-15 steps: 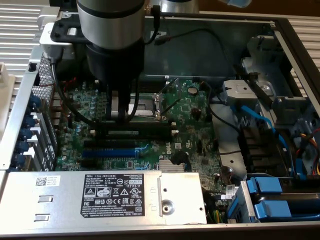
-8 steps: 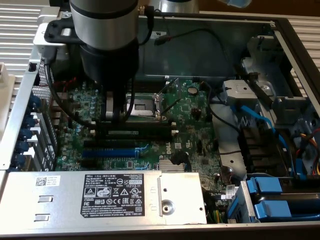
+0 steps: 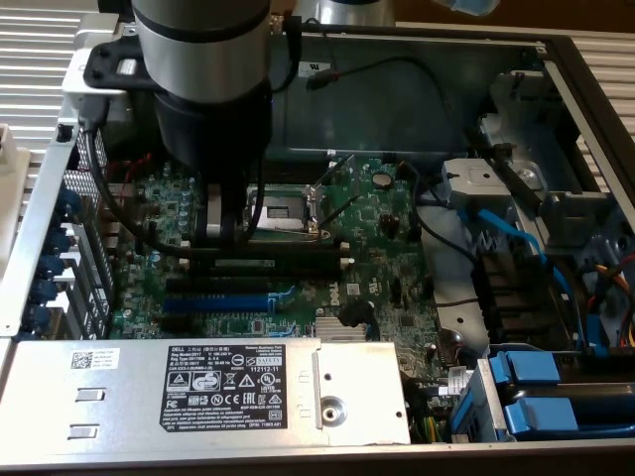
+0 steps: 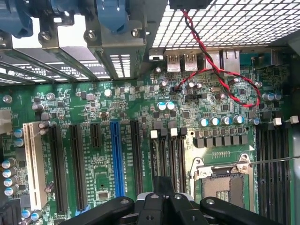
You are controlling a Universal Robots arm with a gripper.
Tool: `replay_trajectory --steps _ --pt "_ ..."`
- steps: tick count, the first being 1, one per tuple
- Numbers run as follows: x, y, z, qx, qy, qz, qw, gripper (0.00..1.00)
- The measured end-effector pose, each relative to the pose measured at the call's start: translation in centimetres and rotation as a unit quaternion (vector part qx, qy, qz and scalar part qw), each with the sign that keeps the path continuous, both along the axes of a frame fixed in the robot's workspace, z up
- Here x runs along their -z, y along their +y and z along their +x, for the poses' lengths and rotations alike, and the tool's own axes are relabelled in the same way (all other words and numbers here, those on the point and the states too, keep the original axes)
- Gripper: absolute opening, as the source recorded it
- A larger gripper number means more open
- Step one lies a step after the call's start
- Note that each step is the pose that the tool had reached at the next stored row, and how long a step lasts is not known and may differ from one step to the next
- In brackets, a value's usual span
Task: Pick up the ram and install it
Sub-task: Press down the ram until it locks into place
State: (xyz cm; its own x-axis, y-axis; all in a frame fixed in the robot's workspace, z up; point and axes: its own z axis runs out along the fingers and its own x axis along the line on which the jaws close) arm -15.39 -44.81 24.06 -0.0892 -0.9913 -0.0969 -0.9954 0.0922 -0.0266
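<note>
Green and thin, the ram (image 3: 273, 265) read to me as a narrow strip standing on edge among the black memory slots (image 3: 263, 256), in the middle of the motherboard (image 3: 387, 238) and just below the empty processor socket (image 3: 283, 208) in the exterior view. Its long axis ran along the slots, from the exterior view's left to its right, ending beside the white end clips (image 3: 345, 264). Too little of it showed to make out chips, and I could not tell whether it was fully seated.

My gripper (image 3: 223, 233) hung upright over the strip's end toward the exterior view's left, so nearly all of the stick lay off to the exterior view's right of my fingers. The jaws were closed. In the wrist view the gripper (image 4: 161, 185) pointed down onto the slots, which ran straight away from it. Whether the fingers pinched the ram or merely rested near it, I could not tell.
</note>
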Motion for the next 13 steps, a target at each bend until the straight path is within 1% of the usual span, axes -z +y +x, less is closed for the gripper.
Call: replay_trajectory --steps 3,6,7,9,10,12,13 --pt "0.04 -0.11 -0.03 0.0 0.0 0.0013 1.0 0.11" --pt "0.15 -0.21 -0.07 0.0 0.0 0.0039 1.0 0.11" --pt "0.18 -0.23 -0.07 0.0 0.0 0.0066 1.0 0.11" --pt "0.24 -0.23 -0.07 0.0 -0.0001 0.0091 1.0 0.11" --pt "0.27 -0.23 -0.07 0.001 0.0 0.0099 1.0 0.11" --pt "0.26 -0.24 -0.08 0.005 0.0014 0.0099 0.9999 0.11" --pt "0.26 -0.24 -0.08 0.008 0.0028 0.0099 0.9999 0.11"
